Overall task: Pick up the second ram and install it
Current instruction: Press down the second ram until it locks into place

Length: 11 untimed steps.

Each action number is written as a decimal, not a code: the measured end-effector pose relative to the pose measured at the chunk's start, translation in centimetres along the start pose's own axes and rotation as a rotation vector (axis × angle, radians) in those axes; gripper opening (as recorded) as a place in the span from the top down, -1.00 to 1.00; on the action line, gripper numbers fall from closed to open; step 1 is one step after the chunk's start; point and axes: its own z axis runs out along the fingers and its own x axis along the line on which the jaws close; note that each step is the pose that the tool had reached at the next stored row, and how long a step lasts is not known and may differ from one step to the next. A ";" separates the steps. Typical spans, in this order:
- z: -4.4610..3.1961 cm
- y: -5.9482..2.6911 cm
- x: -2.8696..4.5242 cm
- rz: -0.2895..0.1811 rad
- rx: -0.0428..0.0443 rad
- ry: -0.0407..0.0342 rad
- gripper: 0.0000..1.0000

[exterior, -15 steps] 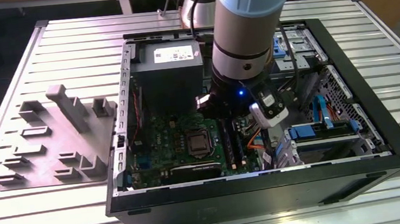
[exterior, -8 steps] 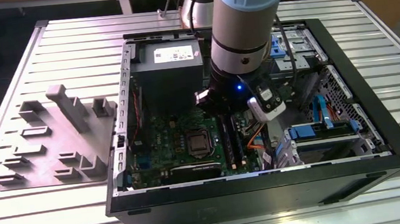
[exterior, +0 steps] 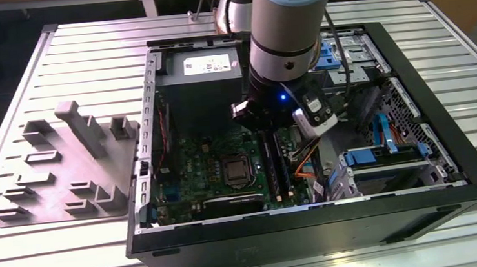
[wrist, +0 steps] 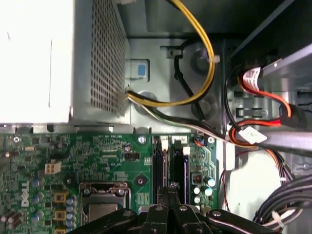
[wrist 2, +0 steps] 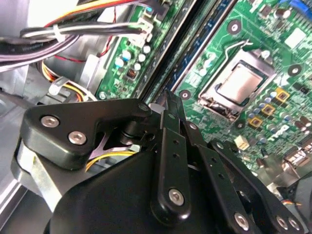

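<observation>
Seating the second ram (wrist: 176, 163) is, by judgement, the step in hand. The hand (wrist: 171, 187) hangs over the memory slot rails (wrist: 160, 163) just beside the processor socket (wrist: 105, 192), on the side away from the grey fixture block (exterior: 68, 168). In both wrist views its fingers (wrist 2: 170, 105) are drawn together with no gap between the tips. They pinch no board edge; whether they bear on one cannot be told.

The ram reads as the thin strip standing on edge in the rail nearer the socket, under the fingertips. Which of the two strips there is the second one is uncertain.

Recommended practice:
- Keep the fingertips centred over the strip's top edge.
- Press straight down, square to the motherboard (wrist: 39, 161).
- Keep the strip upright; a tilted board may bind in the rail.
- Avoid the loose cables (wrist: 204, 73) beyond the rails from the socket.
</observation>
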 end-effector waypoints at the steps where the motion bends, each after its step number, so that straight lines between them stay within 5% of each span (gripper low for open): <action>1: 0.01 0.19 0.01 0.000 0.0001 0.0000 0.80; 11: 0.26 1.45 0.04 0.000 -0.0012 0.0001 0.80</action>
